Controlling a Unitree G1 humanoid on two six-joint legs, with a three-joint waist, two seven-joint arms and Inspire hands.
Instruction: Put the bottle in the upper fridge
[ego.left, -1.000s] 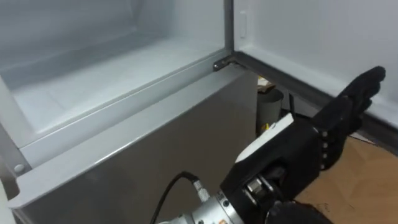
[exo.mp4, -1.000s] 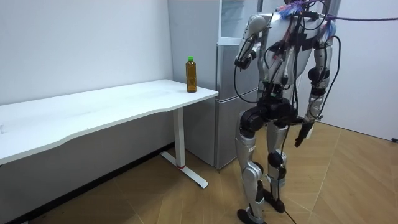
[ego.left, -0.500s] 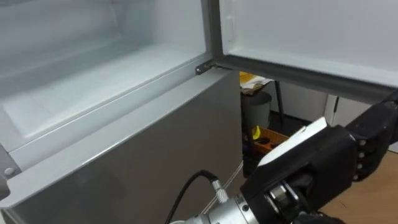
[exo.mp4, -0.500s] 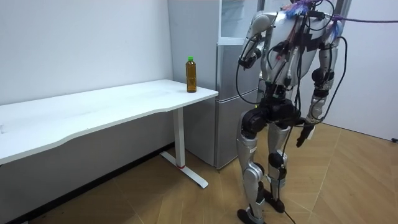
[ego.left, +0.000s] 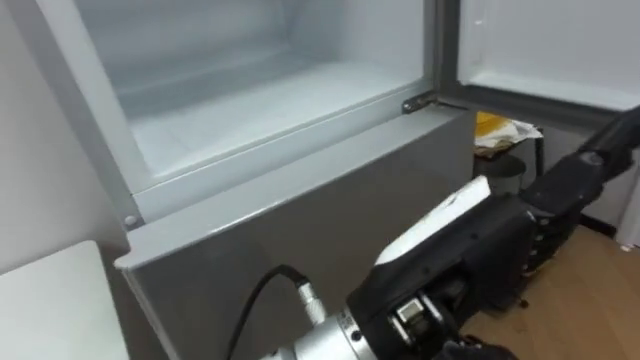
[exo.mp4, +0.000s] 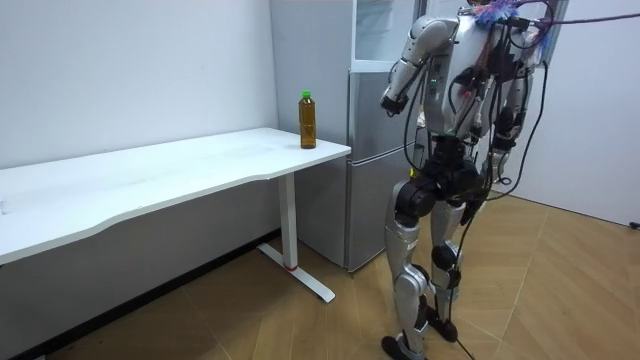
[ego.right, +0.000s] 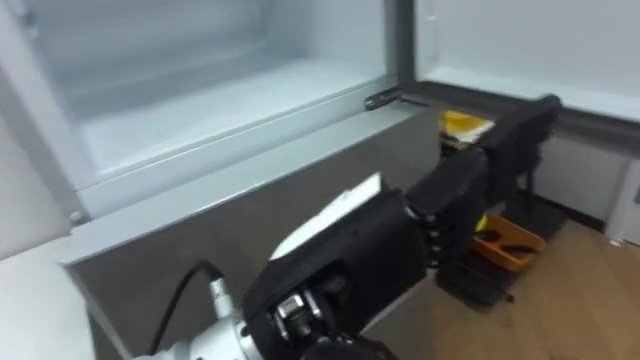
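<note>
On the white table (exo.mp4: 150, 185), at the end nearest the fridge (exo.mp4: 372, 130), the bottle (exo.mp4: 308, 120) stands upright exactly where it was a second ago. What did change: the head camera has swung left, so a corner of that table now pokes into the lower left of the eye views. In the room view the robot has twisted toward the room view's left while standing in front of the fridge. Its right arm hung down at its side before and still does.

Count-wise: one bottle, one table, one fridge with three parts showing. The upper compartment (ego.left: 260, 100) is open, its door (ego.left: 545, 45) swung out to the right, and the two lower doors are shut.

The left hand (ego.left: 480, 260) is held up in front of the middle door, fingers (ego.left: 600, 160) stretched out straight, holding nothing. It and its forearm block the lower right of the eye views. Past it, under the open door, there's something yellow (ego.right: 462, 125) and an orange thing (ego.right: 505, 240) low by the wood floor (ego.right: 590, 300). The right hand (exo.mp4: 500, 187) is too small to read, so I can't tell its state.
</note>
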